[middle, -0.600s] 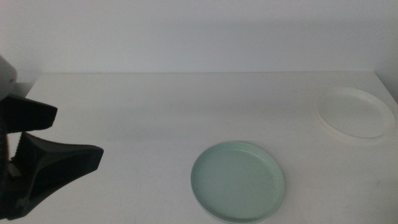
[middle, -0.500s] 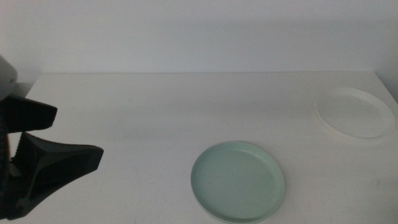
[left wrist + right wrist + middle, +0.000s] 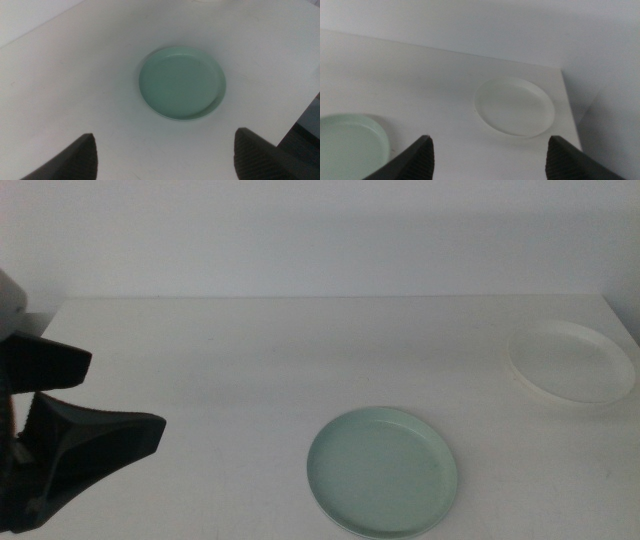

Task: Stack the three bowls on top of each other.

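The shallow round mint green bowl [image 3: 383, 472] with a low rim is lying flat on the white table [image 3: 250, 360], near the front edge and a little to the right of the middle. The shallow round white bowl [image 3: 571, 364], similar in size, is lying well apart from it, near the far right corner of the table, and it is hard to see against the white surface. Both bowls are sitting alone, with nothing inside or on top of them, and only these two bowls are showing in the views. The left gripper [image 3: 75, 415] is hanging at the left edge of the middle view, above the table, with its two dark jaws standing wide apart and holding nothing; its wrist camera is looking down at the mint green bowl [image 3: 182, 83]. The right gripper [image 3: 487, 155] is not appearing in the middle view; its jaws are also spread wide and empty, and its wrist camera is looking at the white bowl [image 3: 515, 106].
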